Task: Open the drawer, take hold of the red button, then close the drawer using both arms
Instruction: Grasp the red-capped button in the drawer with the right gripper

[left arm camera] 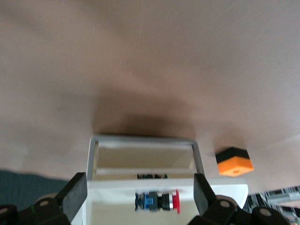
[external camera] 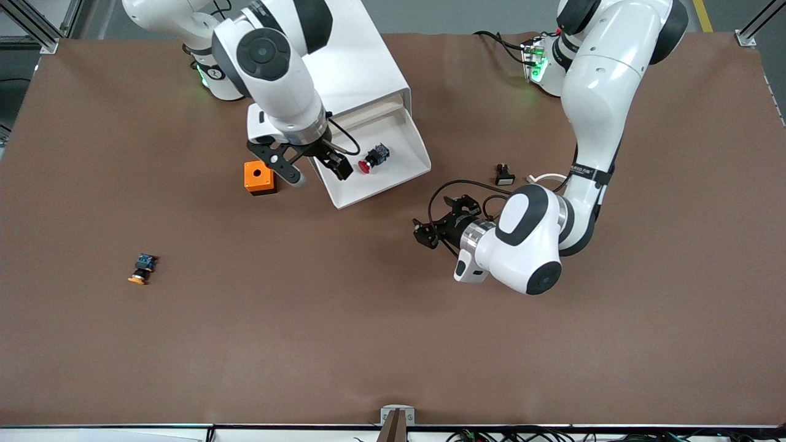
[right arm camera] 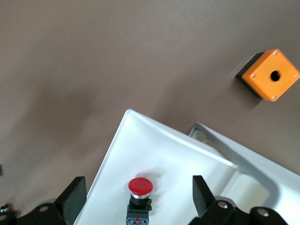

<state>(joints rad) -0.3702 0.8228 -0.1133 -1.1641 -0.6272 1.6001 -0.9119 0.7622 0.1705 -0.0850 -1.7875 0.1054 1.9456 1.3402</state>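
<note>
The white drawer point(external camera: 402, 138) stands pulled out of its cabinet point(external camera: 362, 67). The red-capped button point(external camera: 373, 158) lies on its side in the drawer. My right gripper point(external camera: 319, 175) is open over the drawer's edge toward the right arm's end, and the button point(right arm camera: 139, 193) shows between its fingers point(right arm camera: 72, 199). My left gripper point(external camera: 434, 221) is open and empty, well above the table in front of the drawer and facing it. Its view shows the drawer point(left arm camera: 140, 184) and the button point(left arm camera: 159, 201) farther off.
An orange cube point(external camera: 259, 177) with a round hole sits beside the drawer toward the right arm's end. An orange-yellow capped button point(external camera: 142, 269) lies nearer the front camera. A small black and white part point(external camera: 505, 175) lies near the left arm.
</note>
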